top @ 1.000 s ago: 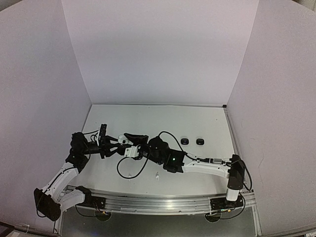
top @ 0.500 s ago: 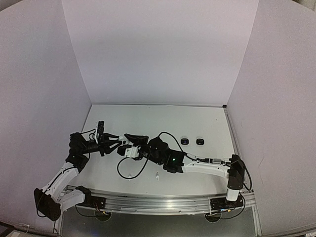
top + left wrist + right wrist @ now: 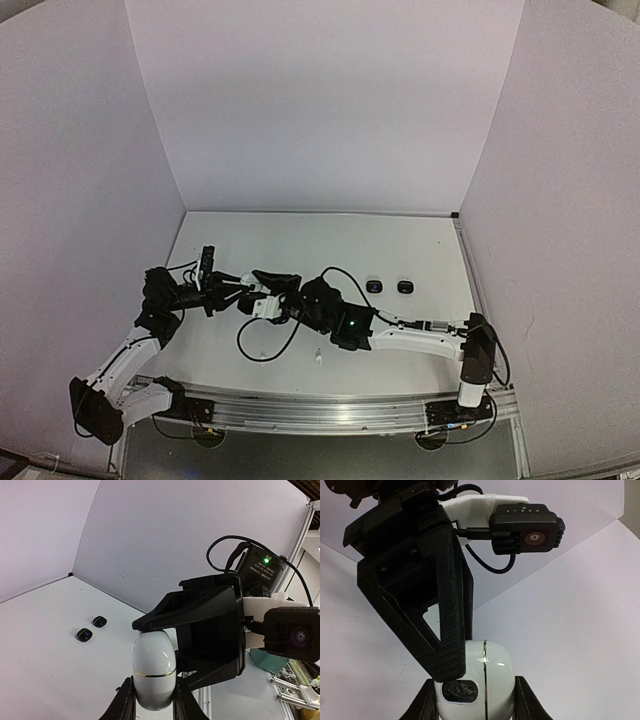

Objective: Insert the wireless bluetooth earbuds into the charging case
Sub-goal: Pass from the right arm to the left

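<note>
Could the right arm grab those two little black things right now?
Probably not yet: the right gripper is clamped on the white case with the left gripper. The black things lie in the open.

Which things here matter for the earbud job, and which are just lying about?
In play: white charging case, gripped by left tool and right tool; tiny white piece near the front edge, likely an earbud.
Lying about: two small black pieces, untouched.
</note>
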Tool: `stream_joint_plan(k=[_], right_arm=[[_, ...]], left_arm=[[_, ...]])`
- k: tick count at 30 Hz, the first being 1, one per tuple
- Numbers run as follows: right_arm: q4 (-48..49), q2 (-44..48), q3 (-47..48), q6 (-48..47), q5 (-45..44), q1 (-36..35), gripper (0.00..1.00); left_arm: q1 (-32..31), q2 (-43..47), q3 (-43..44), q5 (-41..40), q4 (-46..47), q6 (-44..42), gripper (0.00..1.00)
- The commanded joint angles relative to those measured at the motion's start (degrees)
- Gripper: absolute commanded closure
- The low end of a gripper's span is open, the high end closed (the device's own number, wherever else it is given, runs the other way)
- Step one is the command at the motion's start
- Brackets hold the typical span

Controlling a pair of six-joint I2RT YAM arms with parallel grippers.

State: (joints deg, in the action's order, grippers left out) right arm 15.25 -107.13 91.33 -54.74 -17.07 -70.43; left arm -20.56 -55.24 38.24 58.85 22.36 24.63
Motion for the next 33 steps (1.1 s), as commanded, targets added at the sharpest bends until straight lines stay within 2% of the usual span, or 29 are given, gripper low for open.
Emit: stream_joint_plan(k=[1,5,9,11,12,13,14,18,22,26,29,33], right_arm=[[2.42,1.07,2.17,0.76,-0.55,-0.16,1.0],[2.36,0.66,2.25,0.93,-0.32,-0.18,1.0],[2.33,0.28,2.09,1.6,-0.58,-0.2,0.98],[2.33,-0.11,2.26,1.95,-1.63,-0.22,0.8],[2.33,-0.32,2.47,2.53,-2.44,-0.15,0.67],[2.23,-0.22,2.46,3.18,-3.2,-0.14,0.51],[2.0,0.01,2.2,3.96,-3.97,-0.1,0.43],[0.14,3.08,-1.03,8.36,-3.45,0.01,0.31],[-10.87,6.71,-1.19,18.33,1.98,0.47,0.23],[-24.44,8.47,1.34,29.59,12.31,2.3,0.22],[-28.53,8.0,2.69,36.68,20.91,3.83,0.24],[-30.87,5.66,4.93,40.9,22.07,4.21,0.26]], left_arm=[[0.19,-0.15,2.09,1.48,-0.45,-0.91,0.83],[0.17,-0.21,1.85,1.55,0.79,-0.39,1.0],[0.16,0.05,1.41,1.13,1.54,0.09,1.0],[0.19,0.34,0.99,0.4,1.52,-0.2,1.0],[0.18,0.51,0.92,0.01,1.28,-0.55,1.0],[0.16,0.73,0.87,-0.4,0.92,-1.36,1.0],[0.15,0.94,0.8,-0.72,0.46,-2.2,1.0],[0.21,1.89,1.48,-1.1,-4.3,-10.16,1.0],[0.18,2.18,3.12,0.51,-12.03,-23.6,1.0],[0.17,1.4,5.27,4.04,-19.91,-36.72,1.0],[0.16,0.62,6.62,6.57,-24.2,-42.57,1.0],[0.11,-0.15,7.4,8.97,-25.68,-45.02,1.0]])
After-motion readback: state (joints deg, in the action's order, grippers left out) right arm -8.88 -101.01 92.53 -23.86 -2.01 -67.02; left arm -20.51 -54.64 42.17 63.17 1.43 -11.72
